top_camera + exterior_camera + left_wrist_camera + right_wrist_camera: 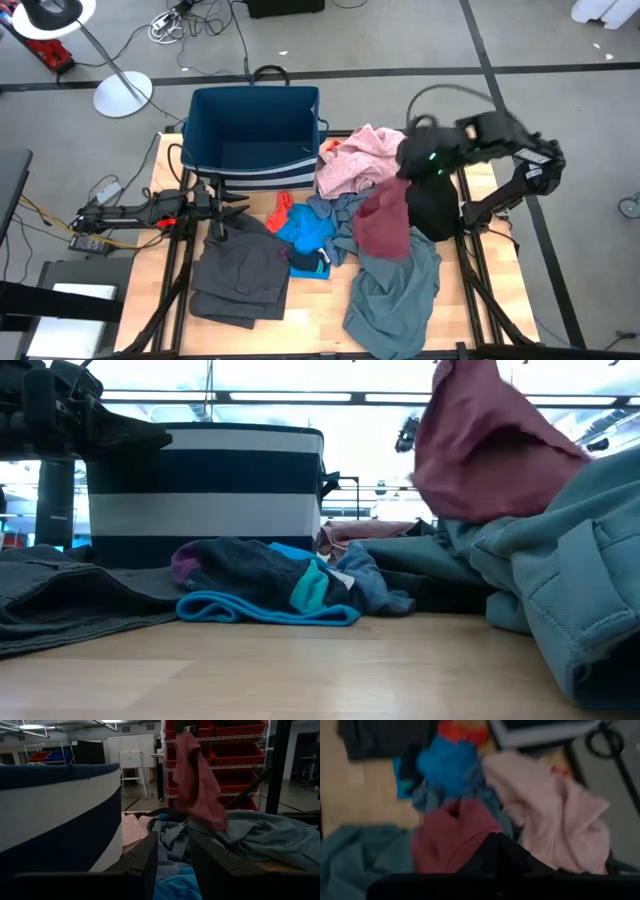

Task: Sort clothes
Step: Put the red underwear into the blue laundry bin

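My right gripper [408, 172] is over the middle right of the table, shut on a maroon garment [384, 222] that hangs below it; the garment also shows in the low view [480, 450] and the left wrist view [197, 785]. Under it lie a grey-blue garment [395, 290], a pink one [352, 158] and a black one [436, 212]. A bright blue garment [305, 232], a red-orange piece [281, 208] and a dark grey garment [240, 275] lie left of them. My left gripper [173, 857] is open and empty, raised above the table's left beside the bin. My right gripper holds the maroon garment by its upper end [470, 837] from above; the fingers themselves hide the place of contact. The garment hangs slack below the gripper [465, 380]. Whether its lower edge [215, 822] touches the pile beneath, I cannot tell.
A dark blue fabric bin [255, 125] with a striped base stands at the table's far edge, left of the pink garment. A lamp stand [122, 93] and cables lie on the floor beyond the table. Bare wood [320, 320] shows at the near edge between the dark grey and grey-blue garments.
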